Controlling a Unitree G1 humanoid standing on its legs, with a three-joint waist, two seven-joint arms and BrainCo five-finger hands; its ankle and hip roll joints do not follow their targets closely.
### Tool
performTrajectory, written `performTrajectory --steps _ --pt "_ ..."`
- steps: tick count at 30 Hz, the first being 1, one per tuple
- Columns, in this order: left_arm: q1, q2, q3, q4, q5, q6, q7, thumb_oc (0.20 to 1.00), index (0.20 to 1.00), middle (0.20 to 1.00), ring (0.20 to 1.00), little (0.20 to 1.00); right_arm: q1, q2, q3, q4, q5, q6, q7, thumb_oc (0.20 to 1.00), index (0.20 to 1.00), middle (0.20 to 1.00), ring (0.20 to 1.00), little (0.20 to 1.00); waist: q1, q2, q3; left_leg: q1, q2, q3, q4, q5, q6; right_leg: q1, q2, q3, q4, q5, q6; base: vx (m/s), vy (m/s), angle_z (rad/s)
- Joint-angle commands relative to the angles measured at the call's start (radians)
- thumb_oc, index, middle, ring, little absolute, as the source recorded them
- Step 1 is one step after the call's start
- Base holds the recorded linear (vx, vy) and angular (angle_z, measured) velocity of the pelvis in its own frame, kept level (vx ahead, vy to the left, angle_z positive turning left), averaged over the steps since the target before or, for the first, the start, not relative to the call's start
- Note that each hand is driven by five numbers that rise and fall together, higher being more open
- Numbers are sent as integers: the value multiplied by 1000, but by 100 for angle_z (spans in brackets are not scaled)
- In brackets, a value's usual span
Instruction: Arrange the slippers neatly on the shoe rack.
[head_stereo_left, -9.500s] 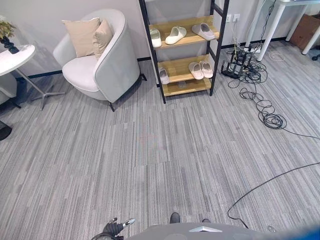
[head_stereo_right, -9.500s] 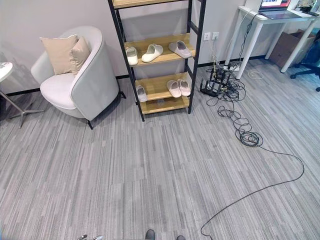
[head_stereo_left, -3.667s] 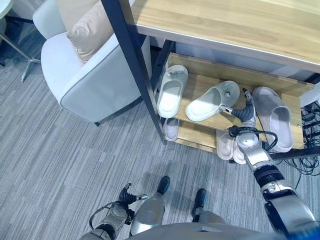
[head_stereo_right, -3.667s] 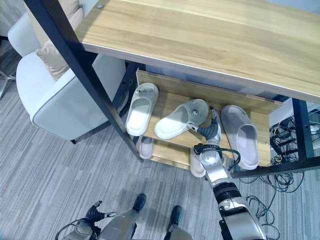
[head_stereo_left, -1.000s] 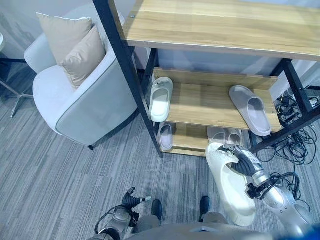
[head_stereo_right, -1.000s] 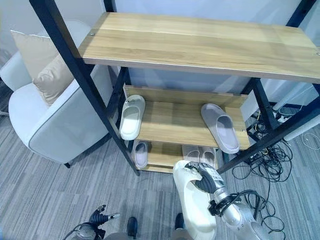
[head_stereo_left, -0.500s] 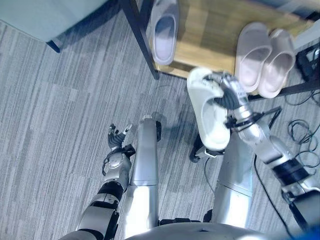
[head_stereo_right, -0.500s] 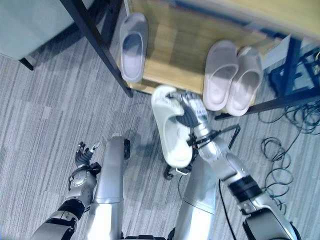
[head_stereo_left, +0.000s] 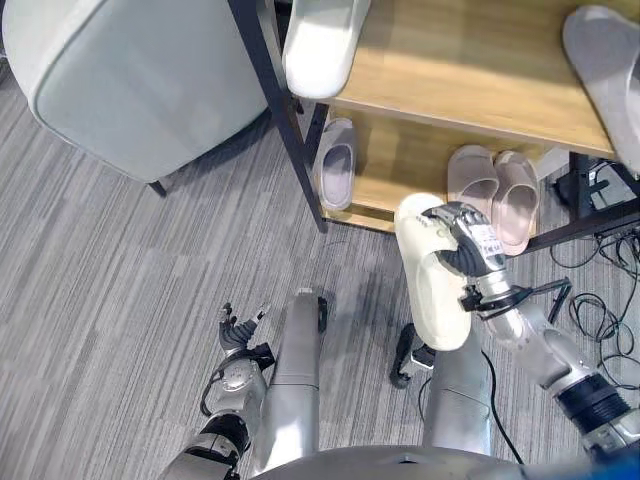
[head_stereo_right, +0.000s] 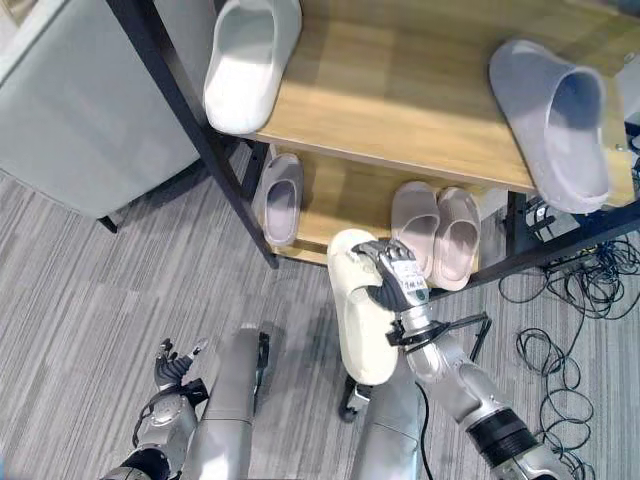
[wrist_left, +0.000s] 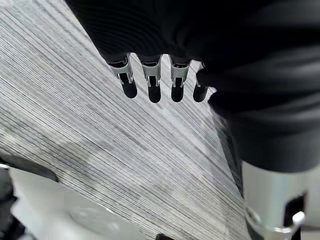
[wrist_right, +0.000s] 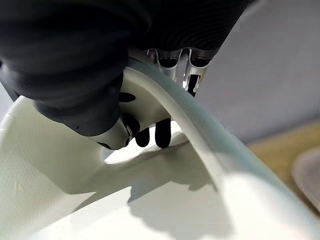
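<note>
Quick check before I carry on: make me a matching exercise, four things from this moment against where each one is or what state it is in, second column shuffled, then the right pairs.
Things:
1. cream slipper
2. pink pair of slippers
3. lilac slipper
4. left hand

Places or states:
A. bottom shelf, beside the black rack post
B. low by the floor, fingers open, holding nothing
C. held in the right hand in front of the rack
D. side by side on the bottom shelf, right part

Pairs: 1-C, 2-D, 3-A, 4-B
</note>
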Motion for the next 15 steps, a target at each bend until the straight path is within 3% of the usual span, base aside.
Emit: performTrajectory --steps 1,2,4,8,11,15 --pt "-73 -45 23 103 15 21 -60 1000 1000 1000 1000 1000 -142 -13 25 -175 119 -88 60 200 200 200 200 200 11 9 84 17 -7 -10 -113 75 73 112 12 18 -76 -7 -35 -30 -60 22" --pt "-74 -44 23 104 15 21 -61 1000 1000 1000 1000 1000 -143 -13 24 -176 121 -88 62 200 200 200 200 200 11 10 89 26 -6 -11 -121 79 73 122 13 15 -84 -3 -36 5 -62 17" --pt "-67 -45 21 141 37 45 -104 1000 1000 1000 1000 1000 -127 13 80 -175 203 -108 155 200 200 200 200 200 9 -5 100 163 7 -7 -314 144 57 257 33 -20 -276 53 -9 -24 -44 11" --pt "-50 -32 19 197 102 71 -146 1000 1000 1000 1000 1000 -62 37 117 -193 280 -132 244 200 200 200 200 200 1 -16 111 359 17 -17 -565 226 39 450 60 -79 -523 132 23 21 -22 8" --pt "-34 -25 14 215 140 80 -158 1000 1000 1000 1000 1000 -25 36 121 -209 279 -134 263 200 200 200 200 200 -7 -20 105 452 22 -20 -678 258 33 541 71 -107 -624 182 48 61 19 1" --pt "3 -26 -1 230 194 82 -165 1000 1000 1000 1000 1000 8 23 84 -207 184 -121 201 200 200 200 200 200 -14 -13 91 600 19 -4 -888 326 27 673 95 -134 -811 267 86 86 34 -3"
